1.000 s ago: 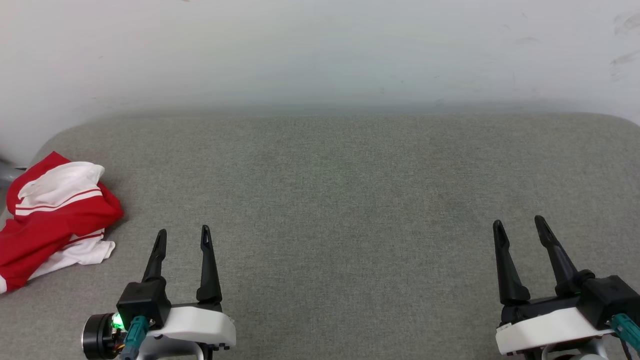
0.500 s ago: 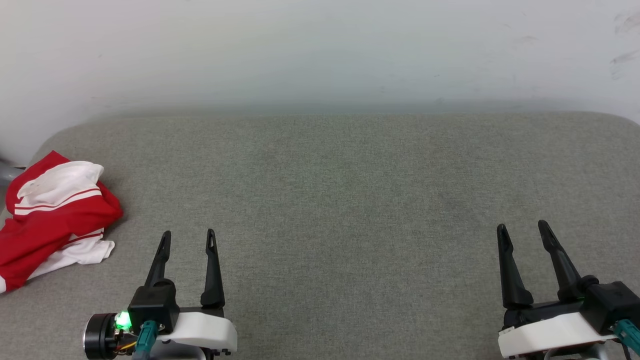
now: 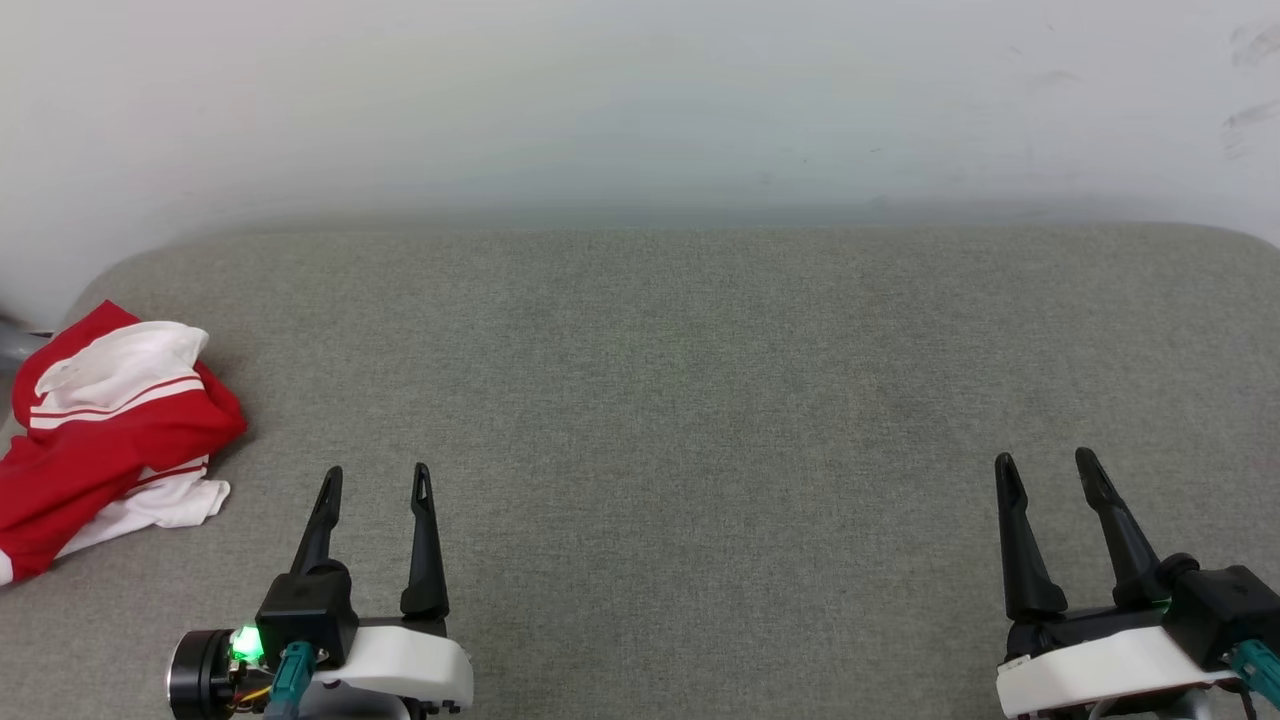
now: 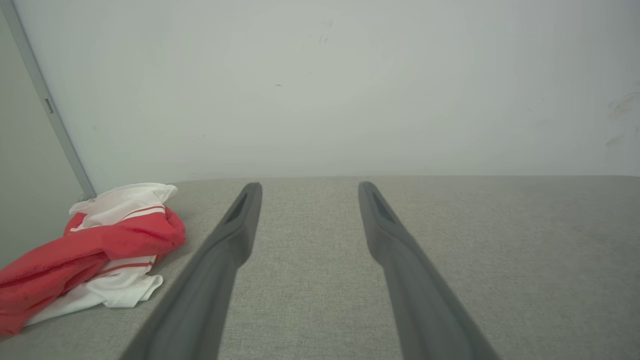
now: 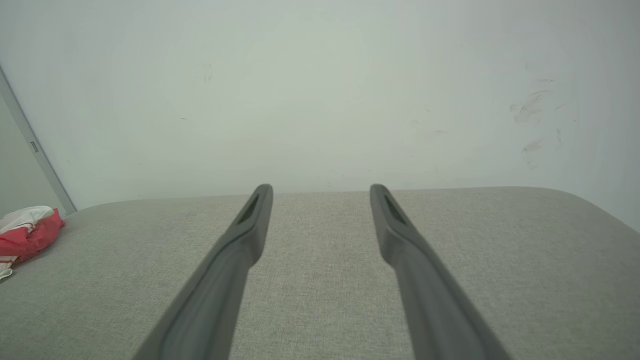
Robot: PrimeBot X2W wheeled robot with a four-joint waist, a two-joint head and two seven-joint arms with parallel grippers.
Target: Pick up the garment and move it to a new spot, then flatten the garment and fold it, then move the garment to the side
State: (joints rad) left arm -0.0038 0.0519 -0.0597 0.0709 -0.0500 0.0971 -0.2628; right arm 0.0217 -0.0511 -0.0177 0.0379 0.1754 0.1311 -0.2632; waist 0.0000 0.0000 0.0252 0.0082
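Jaws still open; garment [image 3: 100, 450] on cushion [image 3: 680, 400].

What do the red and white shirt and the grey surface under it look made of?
The garment: probably soft matte fabric, since it lies in limp crumpled folds. The grey surface: woven matte upholstery cloth, its fine weave visible.

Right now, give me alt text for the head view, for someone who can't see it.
A crumpled red and white garment lies at the left edge of a grey fabric surface. The left gripper and right gripper show open and empty along the bottom, apart from it.
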